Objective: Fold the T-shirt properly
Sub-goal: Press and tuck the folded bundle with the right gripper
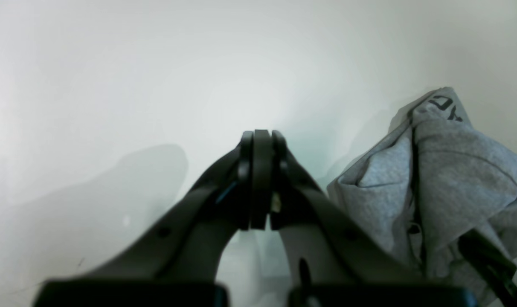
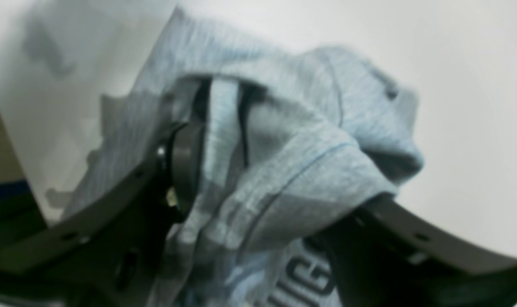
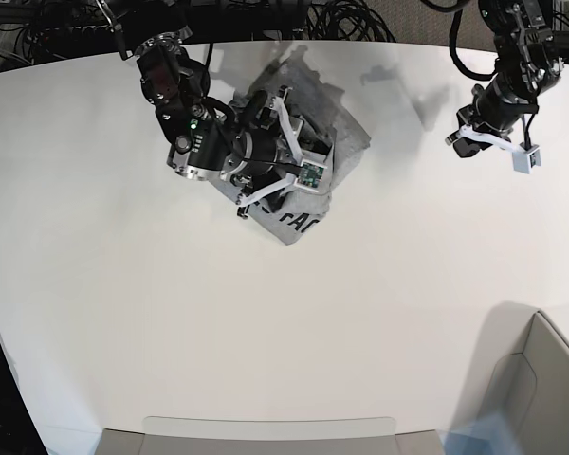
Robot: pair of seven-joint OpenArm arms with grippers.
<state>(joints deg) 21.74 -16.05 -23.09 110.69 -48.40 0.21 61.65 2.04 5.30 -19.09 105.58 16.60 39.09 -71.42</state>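
Shirt lies bunched at the table's far side, left of centre, lettering partly showing at its near edge. Right gripper is over the heap, jaws spread wide with cloth draped between them; wrist view is blurred, so no firm pinch is evident. Left gripper is pressed together, empty, well right of the shirt. Judgement: step is spreading the bundle flat. Take a single layer at a hem or sleeve, lift, and bring the left in for the opposite edge.
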